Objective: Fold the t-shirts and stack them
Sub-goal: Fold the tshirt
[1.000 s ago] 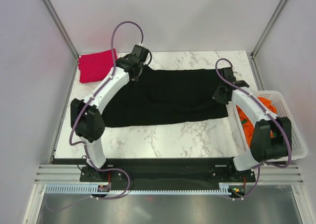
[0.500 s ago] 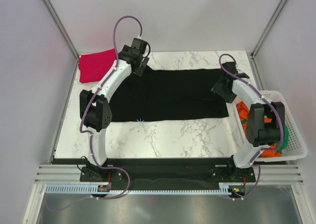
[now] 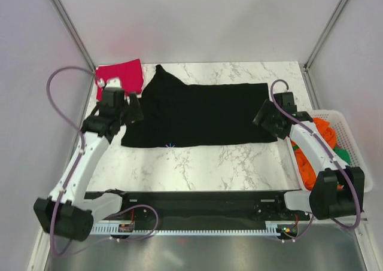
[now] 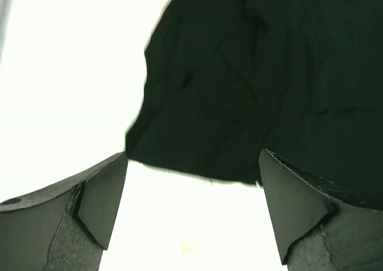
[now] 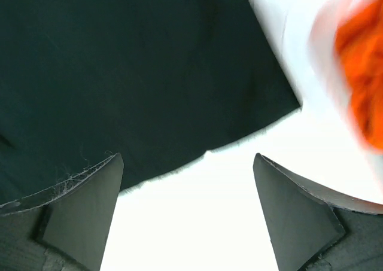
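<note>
The black t-shirt (image 3: pixel 200 112) lies flat at the middle of the white marble table (image 3: pixel 239 160), spread as a wide band running from 9 o'clock to 3 o'clock. Its near edge is fairly straight. At its 11 o'clock corner a point of cloth juts out toward the back of the table. In the left wrist view its near left corner looks rumpled, with soft folds. In the right wrist view its near right corner lies smooth and ends in a clean angle.

The left gripper (image 3: pixel 127 110) sits at the shirt's 9 o'clock end, its jaws spread wide with nothing between them. It appears to hover over the corner rather than touch it, though the wrist view is too blurred to be sure. The right gripper (image 3: pixel 263 112) is at the 3 o'clock end, above the hem, jaws likewise parted and empty.

A red t-shirt (image 3: pixel 122 76) lies folded at the table's 10 o'clock corner, just beside the black one. At 3 to 4 o'clock, off the table's right edge, a white basket (image 3: pixel 358 157) holds orange garments (image 3: pixel 302 160) and a bit of green cloth (image 3: pixel 341 154).

Pale walls (image 3: pixel 197 20) close in the table, with metal frame posts (image 3: pixel 66 26) rising at the back corners.
</note>
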Available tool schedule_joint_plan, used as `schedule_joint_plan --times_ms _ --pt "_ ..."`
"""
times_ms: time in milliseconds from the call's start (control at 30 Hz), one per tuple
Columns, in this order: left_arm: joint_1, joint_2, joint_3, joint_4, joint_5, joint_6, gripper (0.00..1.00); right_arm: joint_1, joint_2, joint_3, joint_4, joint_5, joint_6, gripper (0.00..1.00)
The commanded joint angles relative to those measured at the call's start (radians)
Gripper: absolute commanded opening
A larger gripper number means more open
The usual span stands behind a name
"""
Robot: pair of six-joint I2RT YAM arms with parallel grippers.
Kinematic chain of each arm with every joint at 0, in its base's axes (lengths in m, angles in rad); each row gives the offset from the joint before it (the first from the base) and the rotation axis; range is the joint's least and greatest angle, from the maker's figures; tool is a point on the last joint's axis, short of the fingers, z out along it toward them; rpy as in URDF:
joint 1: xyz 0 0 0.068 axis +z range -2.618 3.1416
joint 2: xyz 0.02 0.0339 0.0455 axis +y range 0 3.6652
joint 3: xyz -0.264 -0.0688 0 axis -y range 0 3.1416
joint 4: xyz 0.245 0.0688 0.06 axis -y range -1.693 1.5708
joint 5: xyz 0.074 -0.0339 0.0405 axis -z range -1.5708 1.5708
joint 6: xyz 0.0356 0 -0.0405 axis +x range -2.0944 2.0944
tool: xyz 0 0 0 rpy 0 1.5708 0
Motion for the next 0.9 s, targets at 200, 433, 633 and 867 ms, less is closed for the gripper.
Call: schedule_joint_plan --times_ms 200,433,633,867 --pt "0.208 -0.319 -0.551 0.191 0.195 -0.415 0.95 0.008 0.103 -0.190 0.086 -0.002 -0.071 0.91" --pt "0.277 -0.380 -0.664 0.274 0.146 -0.440 0.93 -0.081 0.213 -0.153 0.135 0.017 -0.100 0.78" --pt "0.322 -0.297 -0.745 0.405 0.165 -0.491 0.92 -0.129 0.285 -0.142 0.168 0.055 -0.098 0.73" --pt "0.325 -0.106 -0.778 0.557 0.165 -0.544 0.87 -0.130 0.346 -0.124 0.198 0.046 -0.083 0.69"
